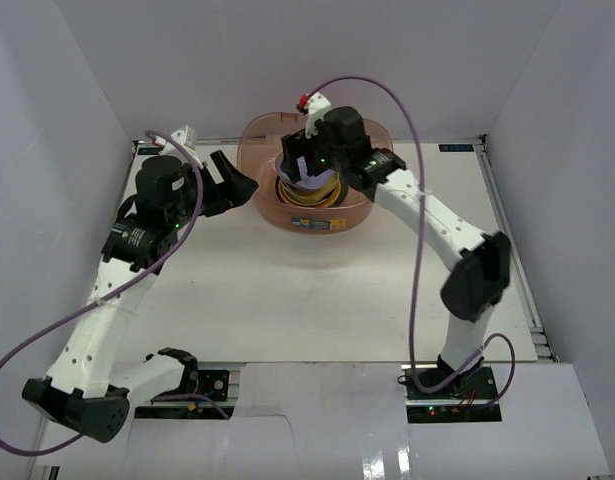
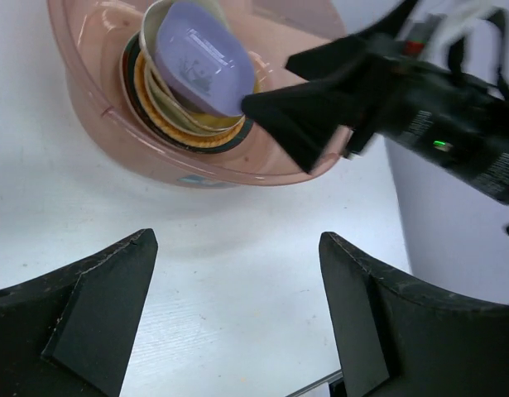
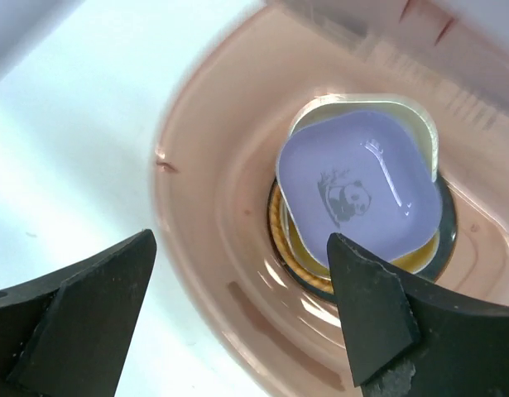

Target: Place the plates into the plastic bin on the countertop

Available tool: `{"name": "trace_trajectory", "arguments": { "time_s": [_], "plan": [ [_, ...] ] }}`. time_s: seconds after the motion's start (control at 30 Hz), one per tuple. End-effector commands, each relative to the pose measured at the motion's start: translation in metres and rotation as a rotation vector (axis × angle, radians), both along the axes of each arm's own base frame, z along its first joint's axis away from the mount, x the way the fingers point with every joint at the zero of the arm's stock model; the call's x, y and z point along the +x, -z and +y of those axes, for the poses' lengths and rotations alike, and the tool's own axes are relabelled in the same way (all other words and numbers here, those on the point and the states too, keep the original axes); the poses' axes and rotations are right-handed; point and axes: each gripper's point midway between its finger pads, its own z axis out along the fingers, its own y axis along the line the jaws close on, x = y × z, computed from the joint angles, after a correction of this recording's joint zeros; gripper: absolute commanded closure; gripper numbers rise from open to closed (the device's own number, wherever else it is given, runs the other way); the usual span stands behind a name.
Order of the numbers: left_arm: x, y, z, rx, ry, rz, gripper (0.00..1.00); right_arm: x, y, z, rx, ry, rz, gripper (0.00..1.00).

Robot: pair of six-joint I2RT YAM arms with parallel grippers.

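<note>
The plastic bin (image 1: 313,218) stands at the back middle of the countertop (image 1: 317,290). Inside it the plates (image 1: 313,192) lie in one stack. A lavender rounded-square plate (image 3: 357,190) with a panda print lies on top, tilted. Under it show a cream rim (image 3: 320,107), a yellow edge (image 3: 305,250) and an orange woven-look edge (image 3: 275,223). My right gripper (image 3: 242,238) hovers over the bin, open and holding nothing. My left gripper (image 2: 237,238) is open over bare countertop just left of the bin (image 2: 97,91), also holding nothing.
White walls close in the countertop on the left, back and right. The right arm (image 1: 437,225) reaches diagonally from the near right across to the bin. A purple cable (image 1: 417,150) loops above it. Both of the right gripper's fingers (image 2: 295,116) cross the left wrist view.
</note>
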Motion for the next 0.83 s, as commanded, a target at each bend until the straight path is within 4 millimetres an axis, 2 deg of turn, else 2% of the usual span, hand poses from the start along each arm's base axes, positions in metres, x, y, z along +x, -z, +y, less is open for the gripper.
{"name": "trace_trajectory", "arguments": {
  "time_s": [0.0,0.03,0.07,0.1,0.13,0.17,0.2,0.23,0.3,0.33,0.37,0.4,0.43,0.47,0.53,0.57,0.67,0.77,0.8],
  "plan": [
    [-0.026,-0.019,0.001,-0.019,0.063,-0.087,0.10,-0.045,-0.108,-0.027,0.259,0.018,-0.151,0.10],
    [-0.031,-0.022,0.000,-0.026,0.083,-0.108,0.10,-0.054,-0.115,-0.034,0.298,0.024,-0.176,0.10],
    [-0.040,-0.023,-0.005,-0.035,0.129,-0.124,0.10,-0.082,-0.150,-0.058,0.366,0.028,-0.239,0.10],
    [-0.053,-0.033,-0.005,-0.055,0.155,-0.168,0.09,-0.100,-0.153,-0.070,0.398,0.026,-0.248,0.10],
    [-0.059,-0.029,-0.007,-0.065,0.177,-0.181,0.09,-0.133,-0.151,-0.095,0.461,0.023,-0.277,0.10],
    [-0.069,-0.033,-0.011,-0.084,0.221,-0.201,0.09,-0.150,-0.146,-0.106,0.496,0.019,-0.280,0.10],
    [-0.086,-0.045,-0.008,-0.102,0.241,-0.256,0.08,-0.167,-0.143,-0.119,0.537,0.019,-0.292,0.10],
    [-0.093,-0.044,-0.009,-0.107,0.257,-0.275,0.07,-0.199,-0.126,-0.143,0.585,0.018,-0.298,0.10],
    [-0.108,-0.048,-0.006,-0.116,0.276,-0.317,0.04,-0.223,-0.113,-0.168,0.616,0.043,-0.319,0.10],
    [-0.120,-0.047,-0.001,-0.121,0.274,-0.344,0.04,-0.242,-0.107,-0.191,0.645,0.066,-0.348,0.10],
    [-0.124,-0.044,0.002,-0.124,0.263,-0.352,0.03,-0.243,-0.087,-0.206,0.619,0.145,-0.315,0.10],
    [-0.130,-0.039,0.003,-0.131,0.263,-0.351,0.02,-0.247,-0.075,-0.219,0.610,0.186,-0.303,0.10],
    [-0.136,-0.026,0.006,-0.137,0.260,-0.344,0.02,-0.256,-0.066,-0.234,0.629,0.219,-0.321,0.10],
    [-0.137,-0.018,0.006,-0.144,0.256,-0.329,0.02,-0.255,-0.052,-0.244,0.625,0.277,-0.300,0.10],
    [-0.146,-0.008,0.004,-0.183,0.271,-0.313,0.02,-0.265,-0.050,-0.253,0.668,0.285,-0.319,0.10],
    [-0.146,0.007,0.002,-0.185,0.280,-0.283,0.02,-0.264,-0.041,-0.252,0.670,0.286,-0.305,0.10],
    [-0.148,0.006,0.004,-0.190,0.267,-0.298,0.02,-0.267,-0.059,-0.254,0.698,0.273,-0.343,0.10],
    [-0.145,-0.004,0.005,-0.170,0.266,-0.320,0.02,-0.259,-0.078,-0.255,0.633,0.282,-0.390,0.10],
    [-0.148,-0.021,0.007,-0.176,0.265,-0.360,0.02,-0.266,-0.110,-0.262,0.636,0.271,-0.454,0.10]
  ]
}}
